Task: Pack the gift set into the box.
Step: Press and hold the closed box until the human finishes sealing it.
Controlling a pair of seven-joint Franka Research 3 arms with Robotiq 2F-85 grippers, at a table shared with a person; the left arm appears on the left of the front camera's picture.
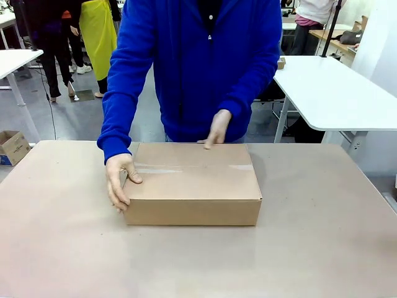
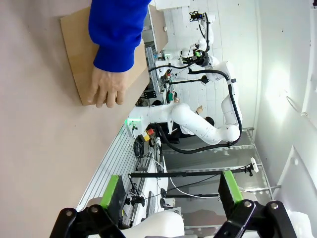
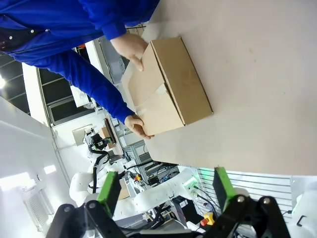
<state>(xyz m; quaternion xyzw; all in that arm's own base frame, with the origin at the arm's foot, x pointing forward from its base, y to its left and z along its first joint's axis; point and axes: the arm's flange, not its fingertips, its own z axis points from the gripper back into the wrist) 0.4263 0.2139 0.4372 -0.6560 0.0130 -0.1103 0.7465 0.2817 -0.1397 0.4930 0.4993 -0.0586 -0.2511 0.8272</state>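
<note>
The left gripper (image 2: 171,191) stands wide open with nothing between its green pads, and the right gripper (image 3: 166,186) is equally spread and empty (both well apart from the box).

The box (image 1: 192,183) sits flat on the table (image 1: 310,248), about midway across and toward the far side, its flaps shut. A person in a blue top leans over it, with one hand (image 1: 119,180) wrapped over a short end and the other hand (image 1: 217,129) resting on the far edge.

The front view shows the tape (image 1: 155,167) across the lid. The right wrist view, itself turned sideways, shows the box (image 3: 168,84) with both hands on it. The left wrist view catches much of the box (image 2: 79,49), partly hidden by an arm.

The table is plain beige. White tables (image 1: 335,93) stand behind it, and a small carton (image 1: 12,147) sits on the floor.

What is inside the box cannot be seen.
</note>
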